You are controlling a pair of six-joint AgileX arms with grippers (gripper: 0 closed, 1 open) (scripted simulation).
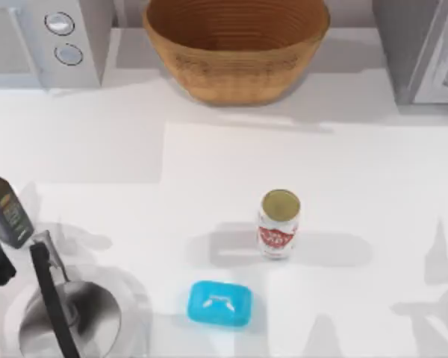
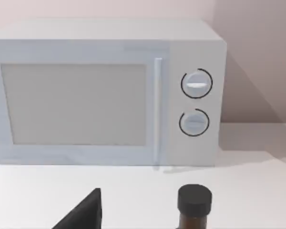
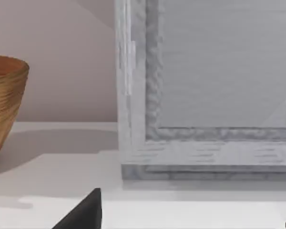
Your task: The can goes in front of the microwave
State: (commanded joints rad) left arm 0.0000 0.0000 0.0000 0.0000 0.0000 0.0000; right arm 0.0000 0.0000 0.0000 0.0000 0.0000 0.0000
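White table [image 1: 373, 171]: can [image 1: 278, 224] upright beside blue block [image 1: 219, 303]; microwave [image 1: 41, 41] far-left — pincers' state: cannot tell.

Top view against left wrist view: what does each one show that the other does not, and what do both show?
Top view alone: the white can with a red label, the blue rounded block, the darker grey box and the steel kettle. Left wrist view alone: the microwave's top. Both: the light grey microwave, its two round dials, the dark bottle and the woven basket.
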